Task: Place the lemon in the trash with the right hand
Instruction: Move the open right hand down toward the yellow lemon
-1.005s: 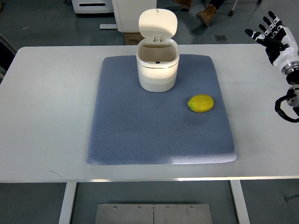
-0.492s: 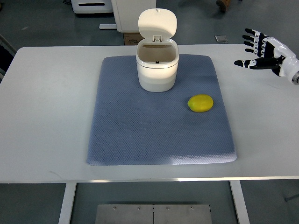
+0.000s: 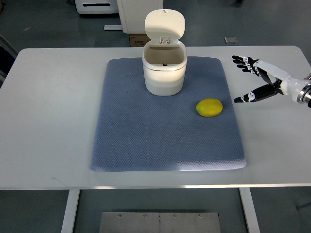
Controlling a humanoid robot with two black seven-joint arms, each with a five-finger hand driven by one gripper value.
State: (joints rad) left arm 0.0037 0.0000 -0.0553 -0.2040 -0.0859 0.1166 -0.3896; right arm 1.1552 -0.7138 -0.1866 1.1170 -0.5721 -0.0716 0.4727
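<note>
Lemons: one yellow oval lemon [image 3: 209, 107], right of centre on the mat
Bins: one small white plastic trash bin [image 3: 164, 67] with its lid open, at the mat's far edge
Mats: one blue-grey textured mat [image 3: 146, 136]
Tables: one white table [image 3: 48, 121]
Robot hands: one black-and-white hand [image 3: 257, 80], right side

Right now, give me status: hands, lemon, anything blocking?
Right hand open, beside the mat, short of the lemon. Lemon loose on mat. Trash can lid up. Nothing between hand and lemon.
</note>
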